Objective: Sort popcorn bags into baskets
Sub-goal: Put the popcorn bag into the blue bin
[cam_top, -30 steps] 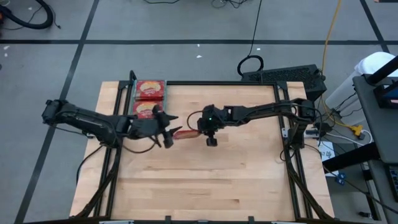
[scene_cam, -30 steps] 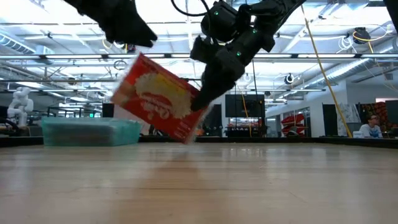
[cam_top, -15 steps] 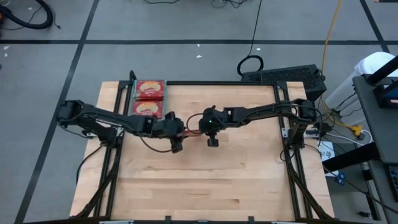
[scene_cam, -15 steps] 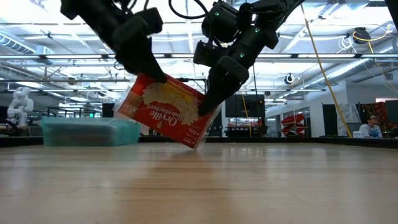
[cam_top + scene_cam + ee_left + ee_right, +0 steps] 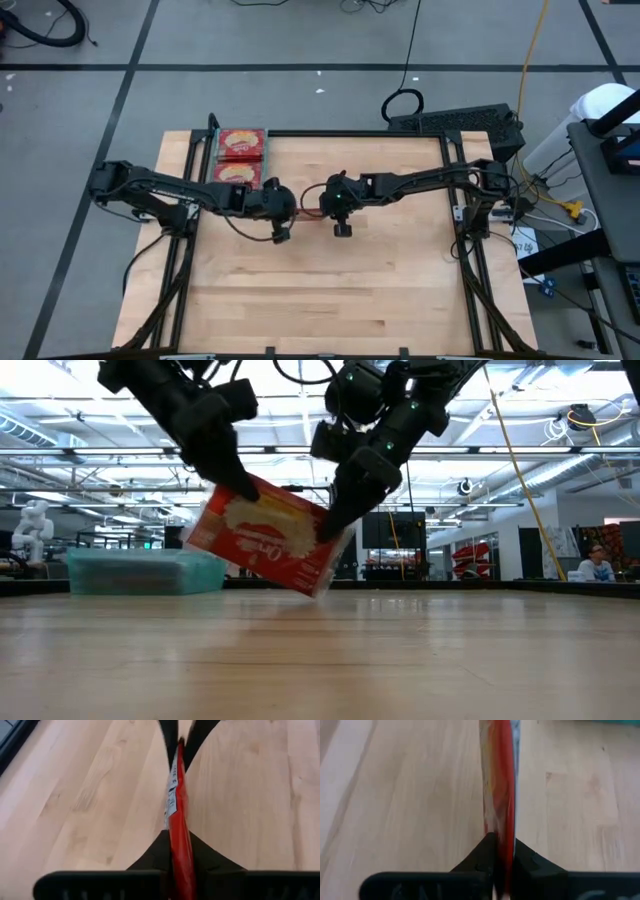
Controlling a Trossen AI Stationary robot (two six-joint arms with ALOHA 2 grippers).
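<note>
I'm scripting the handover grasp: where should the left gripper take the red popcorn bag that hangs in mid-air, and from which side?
By its free upper corner, coming from the tray side. The popcorn bag hangs tilted and on edge above the table, and the right gripper already pinches its opposite end. The left gripper closes across the thin flat faces there.

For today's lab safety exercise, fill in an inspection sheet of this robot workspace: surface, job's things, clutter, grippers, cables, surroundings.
Surface: wooden table, mostly bare.
Job's things: one red popcorn bag held tilted above the table between both arms; teal basket at the table's far left corner with bags in it.
Clutter: nothing seen on the table.
Grippers: left gripper and right gripper each have jaws shut on an opposite edge of the bag, mid-table.
Cables: yellow cable and black cable on the floor beyond the table.
Surroundings: open hall; a person sits far off.
</note>
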